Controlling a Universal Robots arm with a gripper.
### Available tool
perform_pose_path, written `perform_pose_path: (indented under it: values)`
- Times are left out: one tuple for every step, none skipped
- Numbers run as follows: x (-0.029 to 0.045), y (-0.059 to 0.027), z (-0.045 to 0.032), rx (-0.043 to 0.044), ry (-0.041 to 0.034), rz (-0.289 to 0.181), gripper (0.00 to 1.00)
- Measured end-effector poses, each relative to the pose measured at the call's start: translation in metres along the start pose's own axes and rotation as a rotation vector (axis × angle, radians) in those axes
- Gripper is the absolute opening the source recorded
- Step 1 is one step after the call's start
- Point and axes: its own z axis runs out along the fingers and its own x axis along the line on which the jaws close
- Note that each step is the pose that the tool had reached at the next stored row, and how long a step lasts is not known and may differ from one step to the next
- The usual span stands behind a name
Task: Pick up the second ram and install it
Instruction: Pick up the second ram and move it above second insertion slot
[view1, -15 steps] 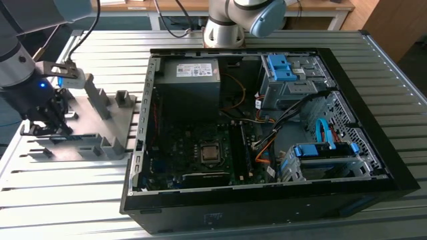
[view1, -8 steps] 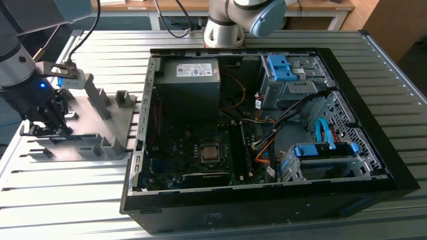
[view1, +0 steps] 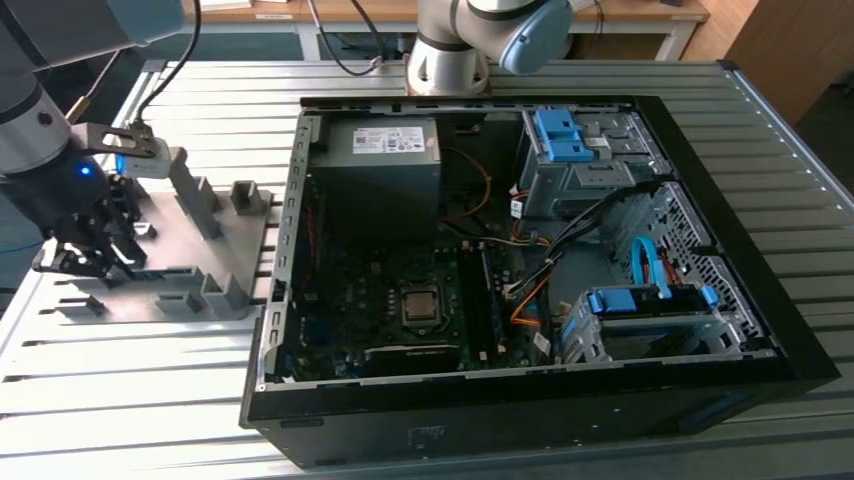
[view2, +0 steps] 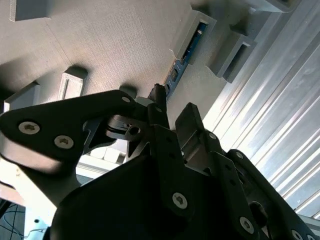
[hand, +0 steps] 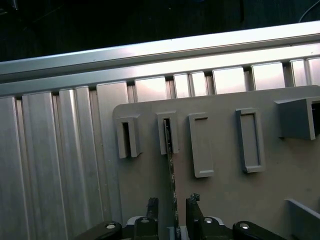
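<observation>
1. The second ram, a long, thin, dark green-blue circuit-board stick, stands on edge on the flat gray plastic holder plate. One end sits in a small gray slotted block of that plate.
2. Its long axis runs straight from that block toward the black two-fingered pincer. In the first wrist view it shows as a thin line ending between the fingers.
3. The pincer straddles the stick's free end. Its fingers are narrowly parted, with a sliver of gap on each side, so it does not look clamped.
4. In the second wrist view, the stick's blue-green edge lies just beyond the fingertips.
5. In the exterior view, the pincer hangs low over the plate's side farthest from the open black computer case. The case stands just beside the plate on the ribbed metal bench.
</observation>
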Motion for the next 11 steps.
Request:
perform_pose_path:
  values:
    - [0.0,0.0,0.0,0.0,-0.0001,0.0,0.35]
    - [0.0,0.0,0.0,0.0,-0.0002,0.0,0.35]
    - [0.0,0.0,0.0001,0.0001,-0.0003,0.0,0.35]
    - [0.0,0.0,0.0006,0.0002,-0.0004,-0.003,0.35]
    - [0.0001,0.0,0.0009,0.0003,-0.0003,-0.018,0.35]
    - [0.0,0.0,0.0014,0.0005,-0.0003,-0.036,0.35]
    - [0.0,0.0,0.002,0.001,-0.0003,-0.054,0.35]
    - [0.0,0.0,0.0025,0.0012,-0.0003,-0.072,0.35]
    - [0.0,0.0,0.0032,0.0015,-0.0004,-0.09,0.35]
    - [-0.0001,0.0,0.0037,0.0016,-0.0003,-0.096,0.35]
    - [-0.0001,0.0,0.0038,0.0015,-0.0002,-0.096,0.35]
